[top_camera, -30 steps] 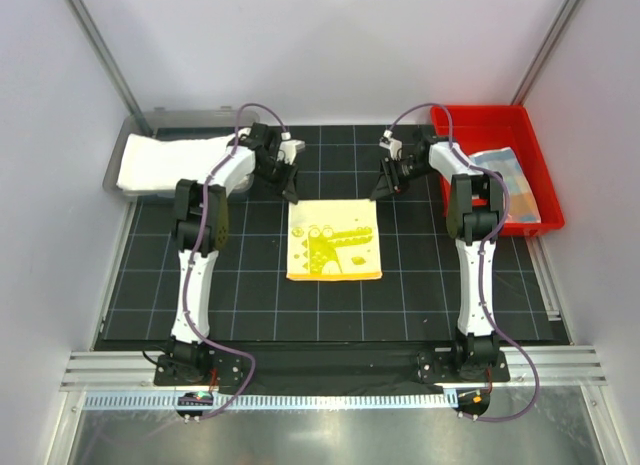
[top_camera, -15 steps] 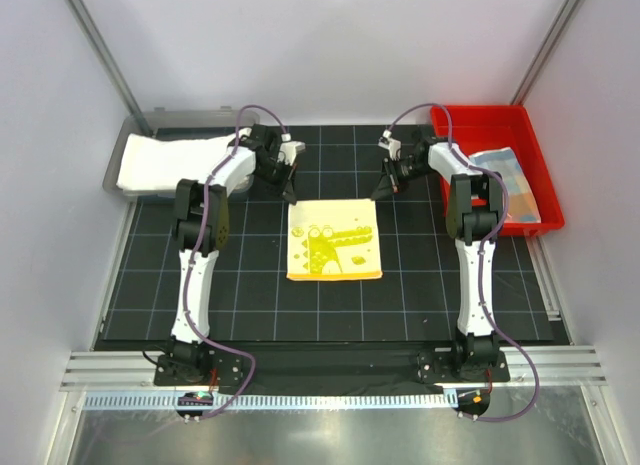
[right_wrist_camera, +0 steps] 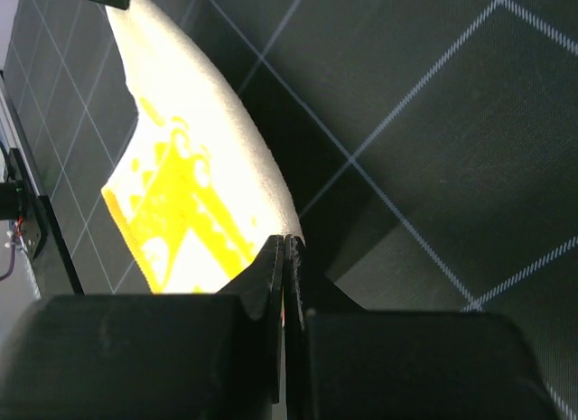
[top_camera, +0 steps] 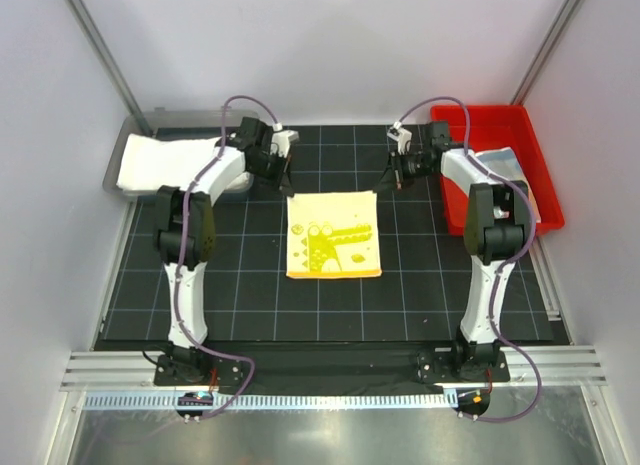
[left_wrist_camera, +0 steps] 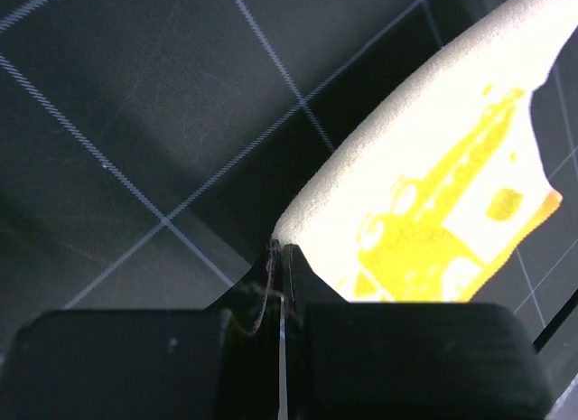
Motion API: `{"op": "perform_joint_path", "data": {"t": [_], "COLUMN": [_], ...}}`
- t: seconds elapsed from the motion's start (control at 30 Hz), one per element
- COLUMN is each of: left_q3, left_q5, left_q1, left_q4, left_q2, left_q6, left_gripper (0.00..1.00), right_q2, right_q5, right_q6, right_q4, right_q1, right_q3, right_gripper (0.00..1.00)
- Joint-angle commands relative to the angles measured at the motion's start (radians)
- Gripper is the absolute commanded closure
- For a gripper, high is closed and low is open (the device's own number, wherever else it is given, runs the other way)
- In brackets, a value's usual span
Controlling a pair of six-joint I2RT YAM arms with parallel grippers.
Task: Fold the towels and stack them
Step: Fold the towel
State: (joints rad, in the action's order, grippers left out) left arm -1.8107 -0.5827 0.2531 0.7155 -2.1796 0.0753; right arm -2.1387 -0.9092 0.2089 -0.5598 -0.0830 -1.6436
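Left pincer (left_wrist_camera: pixel 280 257): jaws closed, nipping the far-left corner of the pale yellow patterned cloth towel (top_camera: pixel 333 235). Right pincer (right_wrist_camera: pixel 284 244): likewise closed, on the far-right corner.

The towel's far edge is raised a little; the rest lies flat mid-way across the black gridded bench (top_camera: pixel 420 285).

Risk: both bites look thin, right at the corner tips. A slip on one side, or an uneven pull, would likely skew the fold.

Room: bare bench toward the arm bases for carrying the edge over. The red plastic bin (top_camera: pixel 480 113) sits close beside the right arm. The folded white towel (top_camera: pixel 165 165) lies well apart on the left.

blue towel (top_camera: pixel 525 190) partly hidden, seemingly by right arm (top_camera: pixel 492 230).
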Motion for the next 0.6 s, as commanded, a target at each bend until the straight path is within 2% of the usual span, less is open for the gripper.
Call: {"op": "perform_joint_path", "data": {"t": [0.0,0.13,0.43,0.57], "left_q3": [0.05,0.115,0.362,0.447], "left_q5": [0.015,0.033,0.118,0.135], "left_q1": [0.012,0.037,0.101,0.118], "left_q4": [-0.053,-0.054,-0.12,-0.134], "left_q2": [0.116,0.179,0.378,0.441], "left_q6": [-0.019,-0.028,-0.066,-0.095], "left_gripper": [1.0,1.0,1.0,1.0], "right_q2": [0.12,0.215,0.523,0.623], "right_q5": [0.027,0.075,0.167,0.21], "right_q6": [-0.048,-0.106,-0.315,-0.354], "right_q4": [0.107,0.174,0.409,0.426], "right_q1": [-0.004,-0.003,-0.012,-0.027], "right_q3": [0.063,0.177,0.56,0.656], "right_gripper": [0.99,0.99,0.99,0.99]}}
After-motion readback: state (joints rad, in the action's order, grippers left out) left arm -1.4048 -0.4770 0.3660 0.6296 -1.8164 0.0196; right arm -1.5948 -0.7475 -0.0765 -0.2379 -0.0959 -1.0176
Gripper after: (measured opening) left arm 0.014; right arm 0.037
